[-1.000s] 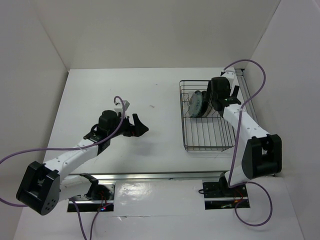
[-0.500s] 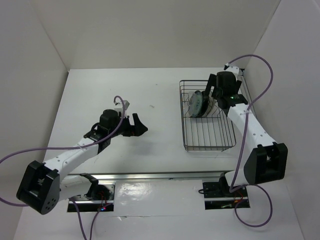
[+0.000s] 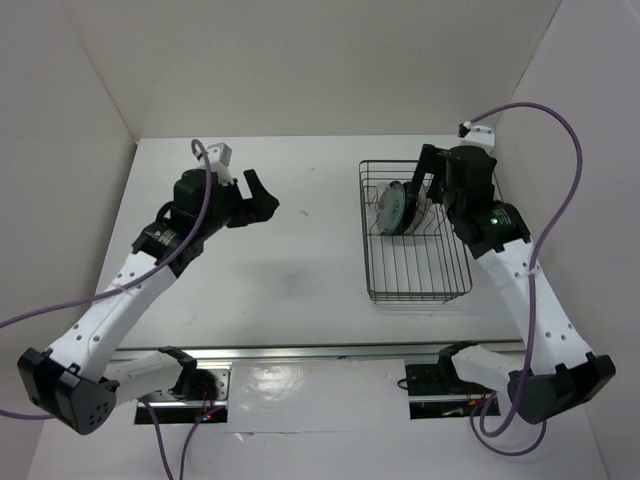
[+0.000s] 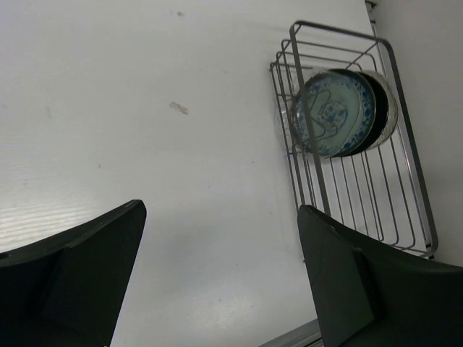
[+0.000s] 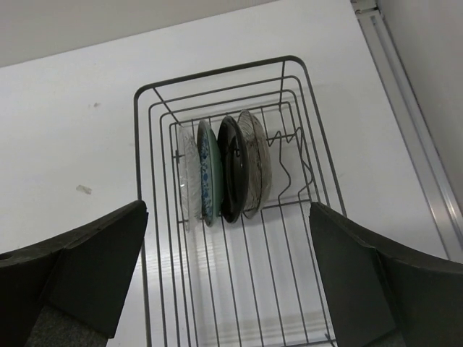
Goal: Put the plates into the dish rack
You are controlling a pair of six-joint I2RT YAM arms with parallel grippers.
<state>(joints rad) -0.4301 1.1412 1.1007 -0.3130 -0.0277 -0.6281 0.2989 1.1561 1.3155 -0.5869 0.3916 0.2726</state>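
Note:
The dark wire dish rack [image 3: 415,285] stands at the right of the table; it also shows in the left wrist view [image 4: 405,210] and the right wrist view [image 5: 217,289]. Standing on edge side by side in its far end are the clear plate [image 5: 188,177], the blue-green patterned plate [image 5: 209,173], the glossy black plate [image 5: 233,170] and the whitish dotted plate [image 5: 257,163]. My right gripper [image 3: 428,180] is open and empty, raised above the rack. My left gripper [image 3: 262,195] is open and empty, raised over the table left of the rack.
A metal rail [image 3: 330,352] runs along the near table edge, another rail [image 5: 405,108] along the right side beside the rack. White walls enclose the table on three sides. A small mark [image 4: 179,108] lies on the bare table.
Both arms have lifted. The left gripper rose and swung back to the far left. The right gripper drew up and away from the plates in the rack.

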